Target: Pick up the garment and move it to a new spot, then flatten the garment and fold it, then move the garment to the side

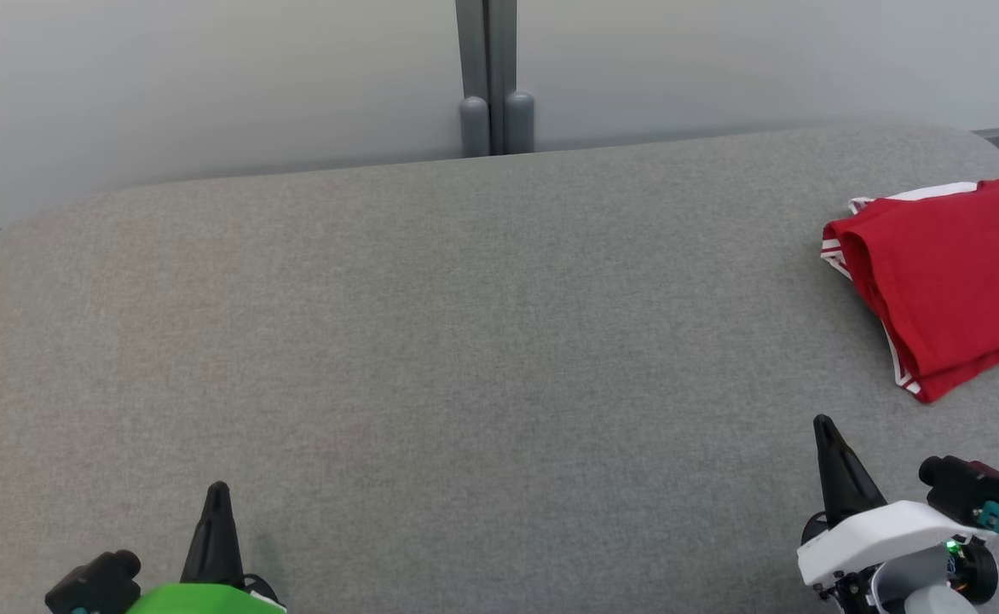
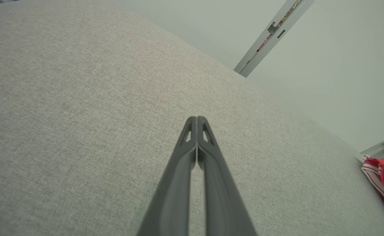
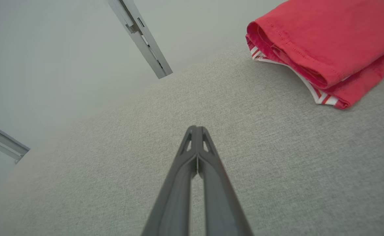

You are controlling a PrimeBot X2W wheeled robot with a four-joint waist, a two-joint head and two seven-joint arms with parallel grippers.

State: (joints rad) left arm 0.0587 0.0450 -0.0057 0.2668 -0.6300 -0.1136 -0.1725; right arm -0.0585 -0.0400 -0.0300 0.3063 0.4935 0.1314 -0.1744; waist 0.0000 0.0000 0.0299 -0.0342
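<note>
Neatly folded, the red, white-trimmed garment (image 1: 943,281) lies flat; left claw (image 1: 217,489) and right claw (image 1: 823,424) are pinched together.

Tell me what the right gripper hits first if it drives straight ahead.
Likely nothing but the grey table: the right gripper points past the folded red garment, which lies off to its side.

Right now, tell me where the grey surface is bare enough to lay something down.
The whole middle and left of the grey surface is bare, from the back edge by the post down to the left end effector and right end effector. The far right is taken by the folded red garment.
</note>
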